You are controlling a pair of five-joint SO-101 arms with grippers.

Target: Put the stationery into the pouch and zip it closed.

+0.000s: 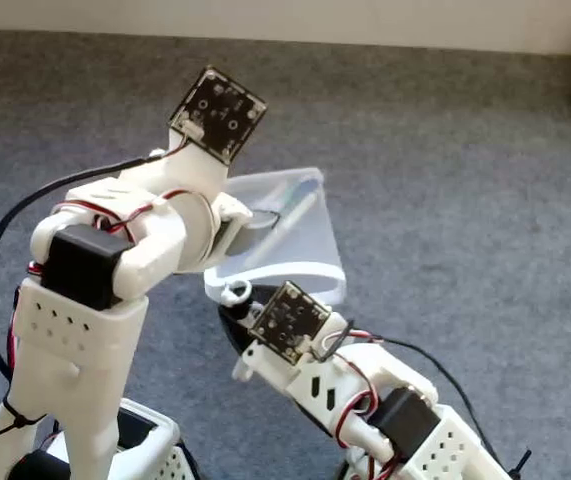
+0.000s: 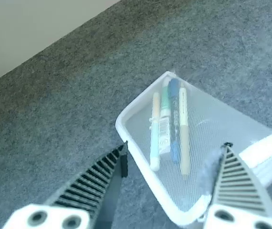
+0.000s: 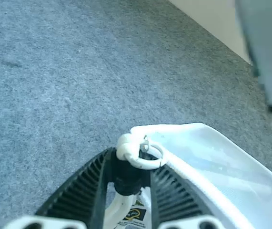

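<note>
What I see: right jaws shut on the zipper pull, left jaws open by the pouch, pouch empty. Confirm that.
One thing is wrong: the pouch is not empty. The left wrist view shows pens lying inside it. The rest stands: right jaws shut on the zipper pull, left jaws open by the pouch.
</note>
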